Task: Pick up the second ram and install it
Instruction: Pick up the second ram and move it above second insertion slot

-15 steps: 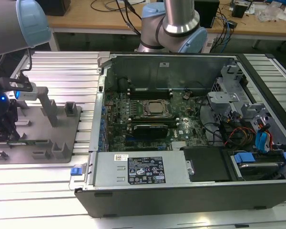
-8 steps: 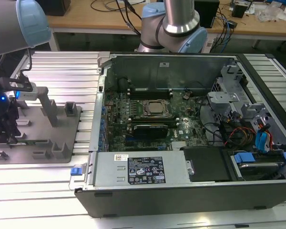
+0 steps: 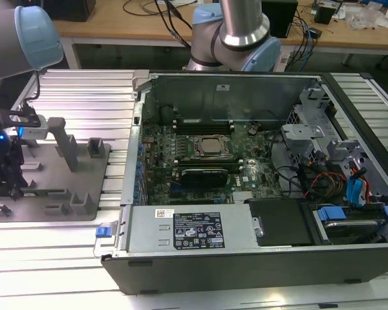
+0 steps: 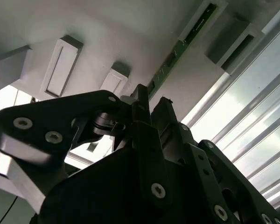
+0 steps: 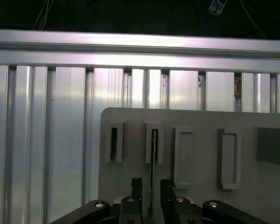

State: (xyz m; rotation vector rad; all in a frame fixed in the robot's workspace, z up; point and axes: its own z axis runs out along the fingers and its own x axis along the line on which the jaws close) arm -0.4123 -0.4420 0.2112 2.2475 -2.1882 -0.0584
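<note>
Green second ram [image 5: 152,151] stands on edge in a grey holder plate's [image 5: 200,122] slot | gripper [image 5: 151,185] straddles it, fingers spread, gaps visible either side | ribbed aluminium table [image 5: 46,140] under plate

Thin green ram [image 4: 179,49], on edge in grey holder slots [image 5: 154,147]
</note>
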